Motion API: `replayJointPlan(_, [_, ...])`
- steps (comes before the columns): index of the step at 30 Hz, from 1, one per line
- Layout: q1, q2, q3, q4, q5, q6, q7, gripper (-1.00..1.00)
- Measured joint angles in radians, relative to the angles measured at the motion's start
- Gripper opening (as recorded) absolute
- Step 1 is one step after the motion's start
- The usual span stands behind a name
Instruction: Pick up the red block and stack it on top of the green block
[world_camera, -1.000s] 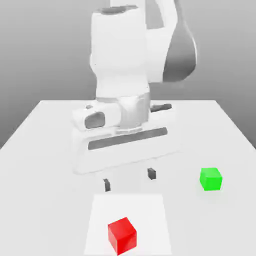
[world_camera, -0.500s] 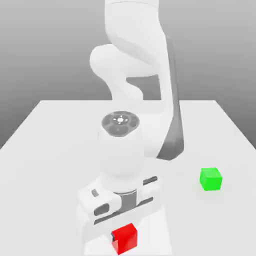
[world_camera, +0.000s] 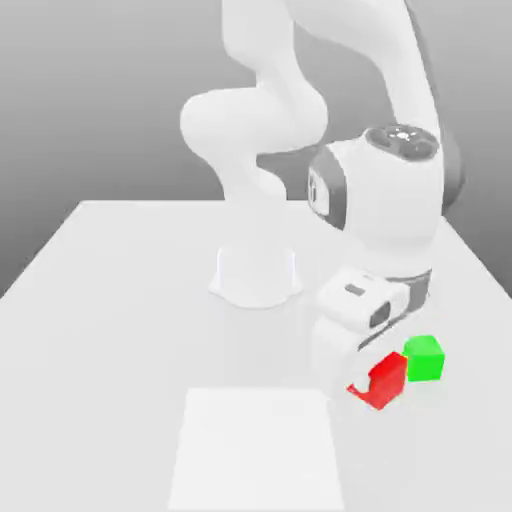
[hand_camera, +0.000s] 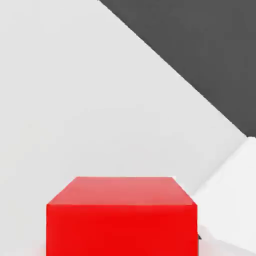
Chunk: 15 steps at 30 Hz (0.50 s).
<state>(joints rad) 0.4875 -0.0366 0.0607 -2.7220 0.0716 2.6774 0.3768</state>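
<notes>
The red block (world_camera: 384, 380) hangs tilted just under my hand, in my gripper (world_camera: 372, 380), which is shut on it. Its lower corner sits well above the table. The green block (world_camera: 424, 357) rests on the table immediately to the exterior view's right of the red block and a little farther back; the two look nearly touching. In the hand view the red block (hand_camera: 122, 216) sits very close, with pale table surface behind it.
A lighter white square patch (world_camera: 258, 445) lies on the table (world_camera: 110, 300) near the front edge. The arm's round base (world_camera: 257, 275) stands mid-table. The hand view has a dark area (hand_camera: 200, 45) beyond the table edge.
The arm came down onto the red block on the white patch, took hold of it, and swung to the exterior view's right. The red block now hangs beside the green block, which has not moved.
</notes>
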Motion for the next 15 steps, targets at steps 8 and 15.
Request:
replayJointPlan(8, [0.138,-0.067,0.14,-0.138,-0.013,0.08,0.125,-1.0])
replayJointPlan(15, [0.132,0.093,0.123,-0.134,-0.12,0.234,0.202,1.0])
